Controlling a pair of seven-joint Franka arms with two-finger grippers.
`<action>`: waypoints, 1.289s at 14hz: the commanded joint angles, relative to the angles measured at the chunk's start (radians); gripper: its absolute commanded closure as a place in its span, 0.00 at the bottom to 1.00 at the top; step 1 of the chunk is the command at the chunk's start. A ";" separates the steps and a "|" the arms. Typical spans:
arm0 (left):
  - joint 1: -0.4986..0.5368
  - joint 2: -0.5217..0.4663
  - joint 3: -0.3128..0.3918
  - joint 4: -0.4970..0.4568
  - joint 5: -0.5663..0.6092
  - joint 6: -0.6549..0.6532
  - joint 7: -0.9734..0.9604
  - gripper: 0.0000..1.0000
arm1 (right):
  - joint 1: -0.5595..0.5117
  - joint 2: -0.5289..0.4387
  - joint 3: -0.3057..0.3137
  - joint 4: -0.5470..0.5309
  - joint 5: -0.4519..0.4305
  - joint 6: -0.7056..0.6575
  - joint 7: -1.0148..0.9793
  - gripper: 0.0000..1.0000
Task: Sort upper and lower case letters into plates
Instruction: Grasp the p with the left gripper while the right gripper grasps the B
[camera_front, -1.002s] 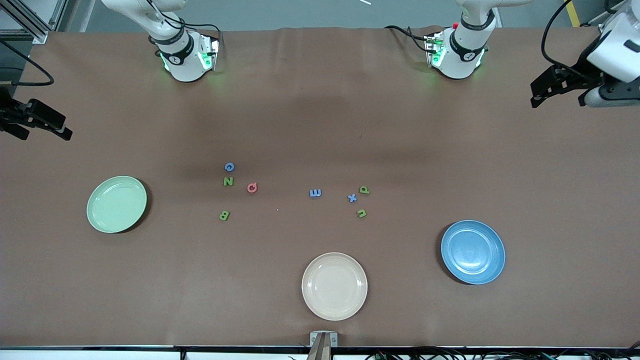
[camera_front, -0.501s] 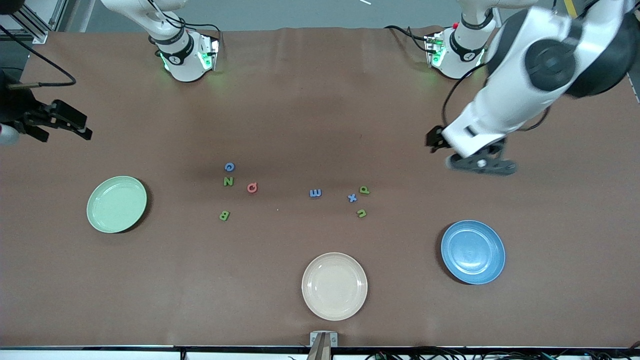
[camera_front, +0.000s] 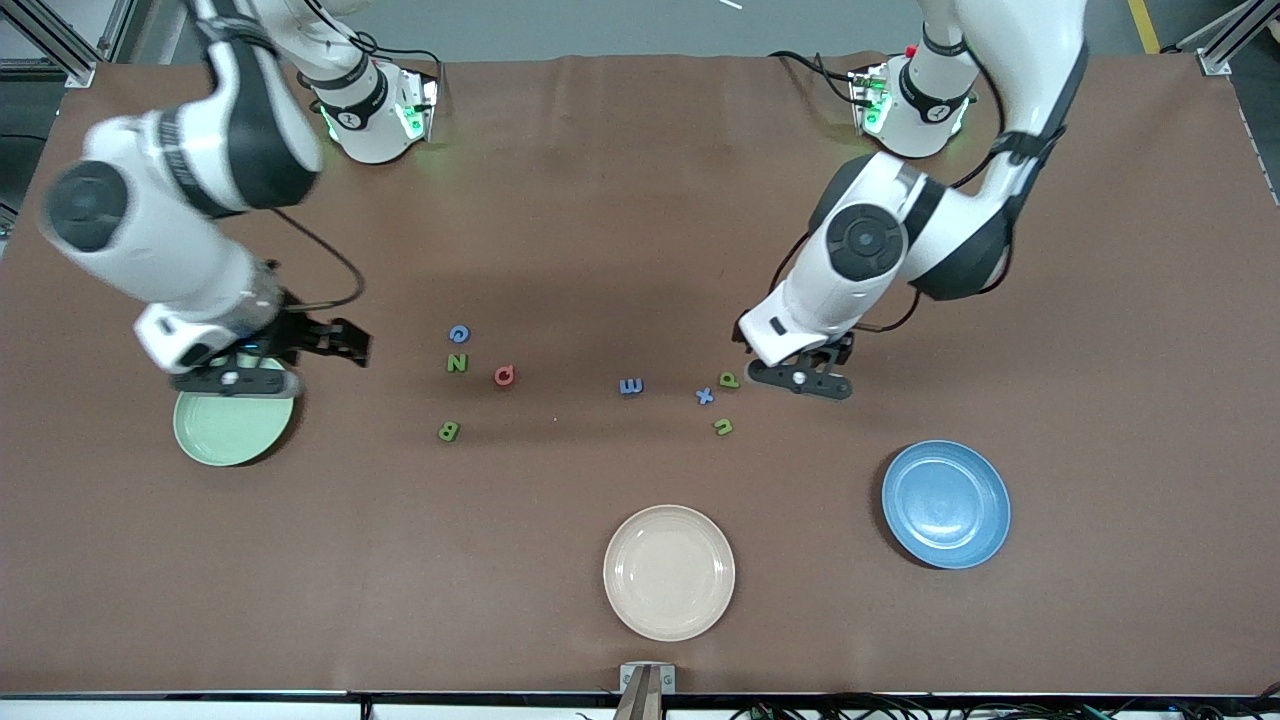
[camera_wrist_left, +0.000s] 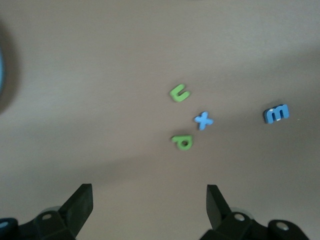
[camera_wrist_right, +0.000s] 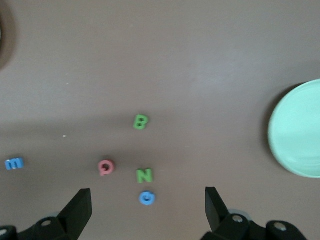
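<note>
Eight small letters lie mid-table. A blue G (camera_front: 458, 333), green N (camera_front: 456, 363), red Q (camera_front: 504, 375) and green B (camera_front: 448, 431) form one group. A blue m (camera_front: 630, 386), blue x (camera_front: 704, 396), green p (camera_front: 729, 379) and green u (camera_front: 723, 427) form the other. My right gripper (camera_front: 345, 342) hangs open and empty between the mint plate (camera_front: 225, 440) and the G (camera_wrist_right: 147, 198). My left gripper (camera_front: 745, 338) is open and empty just beside the p (camera_wrist_left: 182, 142). The blue plate (camera_front: 945, 504) sits toward the left arm's end.
A cream plate (camera_front: 669, 572) sits near the table's front edge, nearer the camera than the letters. The right arm's hand overhangs the mint plate's (camera_wrist_right: 297, 130) rim. Brown cloth covers the whole table.
Both arms have swung in from the table's ends toward the middle and come down, still high over the cloth, each beside its group of letters. The letters and plates have not moved.
</note>
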 joint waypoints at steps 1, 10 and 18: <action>-0.045 0.075 0.005 -0.043 0.037 0.160 -0.010 0.00 | 0.030 0.080 -0.008 -0.021 -0.011 0.114 0.121 0.00; -0.077 0.242 0.005 -0.046 0.192 0.303 -0.110 0.23 | 0.027 0.508 -0.008 0.250 0.003 0.220 0.367 0.02; -0.077 0.257 0.012 -0.037 0.195 0.303 -0.110 0.36 | 0.032 0.557 0.026 0.166 0.020 0.248 0.300 0.17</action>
